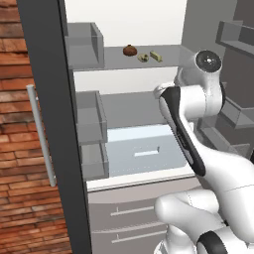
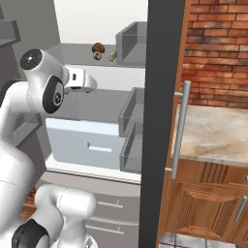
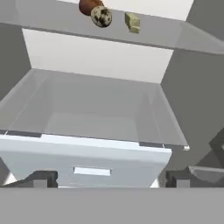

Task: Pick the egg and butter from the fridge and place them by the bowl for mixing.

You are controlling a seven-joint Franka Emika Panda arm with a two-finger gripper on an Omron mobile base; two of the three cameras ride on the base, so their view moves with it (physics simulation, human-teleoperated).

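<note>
- We see the fridge [image 1: 149,104] open; its dark grey door [image 1: 49,124] w/ silver bar handle [image 1: 39,134] fills the left of the left base view & stands centre-right in the right base view.
- Upper shelf [image 1: 119,62], top centre of left base view: dark brown lump [image 1: 130,50], then the egg [image 1: 143,58] just right of it, then the butter [image 1: 156,56] furthest right.
- Hand view, top edge: the egg is speckled, touching or overlapping the brown lump; the butter sits a little apart on the right, near the shelf's front edge.
- Right base view, upper left: the same three are small; the egg lies below the lump, the butter to the right.
- The gripper [image 3: 111,179] is released: its two dark fingertips [image 3: 41,178] stand wide apart at the bottom of the hand view, nothing between them.
- It is at mid height, well above the pale drawer [image 3: 87,162], just below the shelf w/ egg & butter; both are untouched.
- Clear door bins [image 1: 89,44] are stacked along the door's inner side, left of centre in the left base view.
- A marbled tabletop [image 2: 213,131] over wooden cabinets shows at the right of the right base view, w/ a brick wall [image 2: 218,48] above.
- White arm [image 1: 198,119] rises from the lower right of the left base view, reaching toward the fridge interior at mid height.
</note>
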